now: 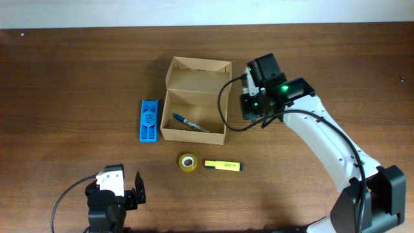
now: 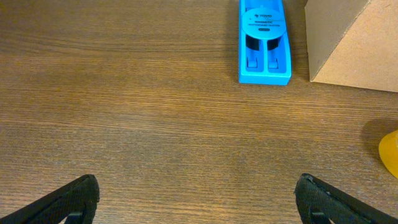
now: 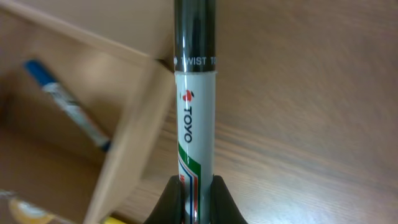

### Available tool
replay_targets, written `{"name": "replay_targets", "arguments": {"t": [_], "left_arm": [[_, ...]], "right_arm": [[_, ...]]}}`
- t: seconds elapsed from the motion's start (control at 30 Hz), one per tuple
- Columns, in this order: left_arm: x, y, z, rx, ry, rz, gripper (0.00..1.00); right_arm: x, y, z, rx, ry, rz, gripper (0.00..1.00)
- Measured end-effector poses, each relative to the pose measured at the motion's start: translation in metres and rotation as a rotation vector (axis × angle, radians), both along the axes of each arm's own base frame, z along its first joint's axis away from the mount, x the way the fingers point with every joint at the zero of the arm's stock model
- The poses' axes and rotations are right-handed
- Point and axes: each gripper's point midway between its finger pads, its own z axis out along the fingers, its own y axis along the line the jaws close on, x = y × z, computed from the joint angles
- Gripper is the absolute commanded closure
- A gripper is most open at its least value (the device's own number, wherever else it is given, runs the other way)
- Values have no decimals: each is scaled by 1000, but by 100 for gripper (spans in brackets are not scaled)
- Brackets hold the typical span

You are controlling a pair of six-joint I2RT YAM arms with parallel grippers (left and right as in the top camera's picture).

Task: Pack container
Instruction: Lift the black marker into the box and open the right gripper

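The tan cardboard container stands open at the table's middle, flap lid up at the back, with a blue pen lying inside. My right gripper is shut on a white Toyo marker with a black cap, held just right of the container's right wall; the blue pen shows inside. From overhead the right gripper hangs beside the box. A yellow tape roll and a yellow highlighter lie in front. My left gripper is open and empty, at the front left.
A blue plastic block lies left of the container; it also shows in the left wrist view next to the container's corner. The tape roll's edge shows at that view's right.
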Motion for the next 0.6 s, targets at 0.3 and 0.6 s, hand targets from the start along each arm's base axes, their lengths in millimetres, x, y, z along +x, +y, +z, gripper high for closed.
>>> {"name": "replay_targets", "arguments": {"t": [0.3,0.6], "left_arm": [[0,0,0,0,0,0,0],[0,0,0,0,0,0,0]], "right_arm": [[-13,89,18,17,-168,342,85],[-17,121,-2,-36,-197,479,85]]}}
